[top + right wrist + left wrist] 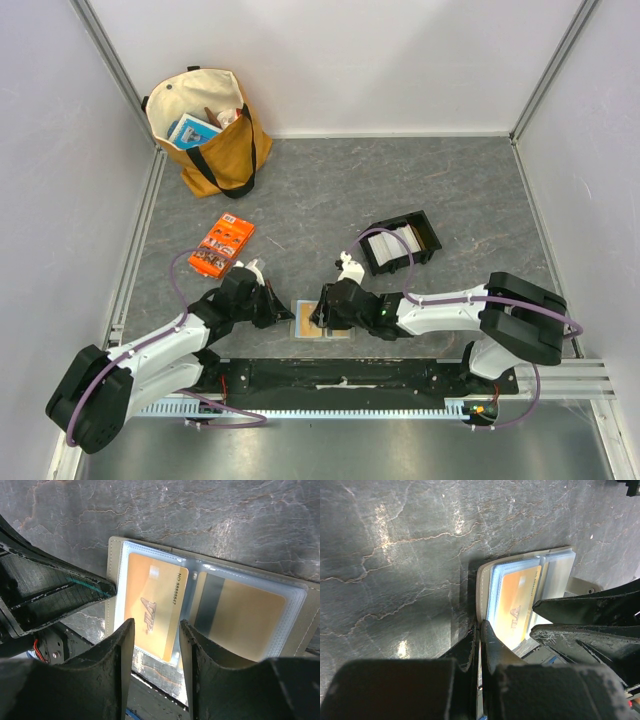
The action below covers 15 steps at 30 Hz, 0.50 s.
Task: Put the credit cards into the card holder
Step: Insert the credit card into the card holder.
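Nearest us, right gripper (155, 645) half-open over a gold credit card (155, 600) inside the card holder (112, 580), near-centre on our grey marbled table (330, 190); left gripper (481, 630) pinches its edge; pale walls (350, 60).

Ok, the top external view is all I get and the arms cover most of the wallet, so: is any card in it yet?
Observer: Yes. The card holder lies open, with a gold card in one of its clear sleeves.
Operator: Is the right gripper gripping that card?
Observer: No, the right gripper stands open over it.
Operator: And the left?
Observer: The left gripper is shut on the holder's cover edge.
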Each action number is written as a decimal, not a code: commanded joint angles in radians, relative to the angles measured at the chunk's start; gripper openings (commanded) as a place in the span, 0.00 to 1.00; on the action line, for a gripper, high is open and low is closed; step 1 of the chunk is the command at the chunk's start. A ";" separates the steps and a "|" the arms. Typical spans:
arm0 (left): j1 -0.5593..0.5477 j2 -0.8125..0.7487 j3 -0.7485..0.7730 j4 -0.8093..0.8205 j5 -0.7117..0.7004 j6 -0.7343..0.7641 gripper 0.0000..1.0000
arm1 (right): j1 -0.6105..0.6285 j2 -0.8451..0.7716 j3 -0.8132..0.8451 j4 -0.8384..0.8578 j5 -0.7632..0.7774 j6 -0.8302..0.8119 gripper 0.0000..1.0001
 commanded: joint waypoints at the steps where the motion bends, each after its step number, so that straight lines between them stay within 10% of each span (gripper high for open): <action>1: -0.001 0.001 0.003 0.009 0.007 -0.009 0.02 | -0.005 0.019 0.012 0.010 -0.007 0.003 0.48; 15: -0.001 -0.001 0.002 0.011 0.007 -0.010 0.02 | -0.003 0.082 0.064 0.058 -0.068 -0.037 0.33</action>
